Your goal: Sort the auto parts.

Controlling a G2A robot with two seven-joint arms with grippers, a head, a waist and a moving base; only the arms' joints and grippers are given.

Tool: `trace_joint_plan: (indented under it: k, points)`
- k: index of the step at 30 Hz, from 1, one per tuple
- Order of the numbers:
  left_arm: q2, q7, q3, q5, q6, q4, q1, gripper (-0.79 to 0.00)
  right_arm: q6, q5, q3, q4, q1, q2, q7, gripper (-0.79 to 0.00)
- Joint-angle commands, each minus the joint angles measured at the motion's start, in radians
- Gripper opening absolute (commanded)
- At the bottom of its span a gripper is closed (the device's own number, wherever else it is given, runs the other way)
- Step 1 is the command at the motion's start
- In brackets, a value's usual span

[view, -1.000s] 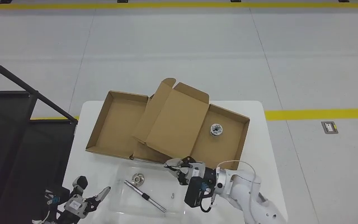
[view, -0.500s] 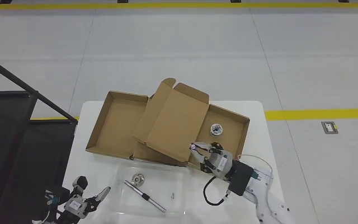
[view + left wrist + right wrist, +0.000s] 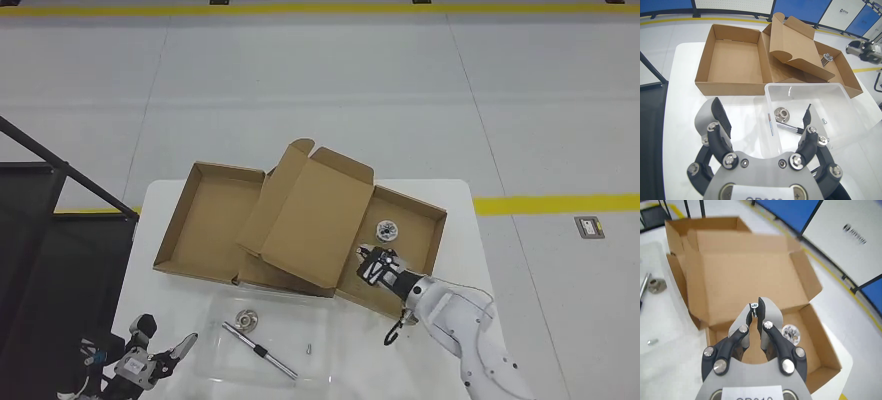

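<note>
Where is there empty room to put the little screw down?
For the small silver screw: the flapless brown cardboard box has a bare floor. The flapped brown cardboard box is bare between the round silver toothed part and its near wall. The clear plastic bin holds a metal flange, rod and bolt; much of its floor is bare.

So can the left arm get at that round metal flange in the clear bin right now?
Probably yes. The left hand is open and empty, facing the lidless clear bin. The flange lies uncovered on its floor; only the rod close beside it might crowd a grip.
</note>
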Motion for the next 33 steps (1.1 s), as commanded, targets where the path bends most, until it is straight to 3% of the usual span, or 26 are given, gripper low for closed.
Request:
trace_joint_plan:
  k: [1,5,8,16,19,20,24,33]
  points:
    - [0.0,0.0,0.0,0.0,0.0,0.0,0.0,0.0,-0.044,0.018,-0.006,0.027,0.012,0.0,0.077,-0.785]
    - [0.0,0.0,0.0,0.0,0.0,0.0,0.0,0.0,-0.08,0.038,-0.018,0.083,0.043,0.0,0.185,-0.785]
    - [0.0,0.0,0.0,0.0,0.0,0.0,0.0,0.0,-0.039,0.044,-0.035,0.131,0.077,-0.006,0.263,-0.785]
    - [0.0,0.0,0.0,0.0,0.0,0.0,0.0,0.0,-0.026,0.092,-0.068,0.251,0.151,-0.017,0.3,-0.782]
    - [0.0,0.0,0.0,0.0,0.0,0.0,0.0,0.0,-0.016,0.094,-0.074,0.267,0.162,-0.018,0.299,-0.533]
    - [0.0,0.0,0.0,0.0,0.0,0.0,0.0,0.0,-0.013,0.094,-0.075,0.266,0.162,-0.017,0.299,-0.523]
    - [0.0,0.0,0.0,0.0,0.0,0.0,0.0,0.0,0.005,0.083,-0.069,0.226,0.142,-0.013,0.303,-0.453]
    - [0.0,0.0,0.0,0.0,0.0,0.0,0.0,0.0,0.007,0.014,-0.033,-0.053,0.008,0.012,0.255,-0.44]
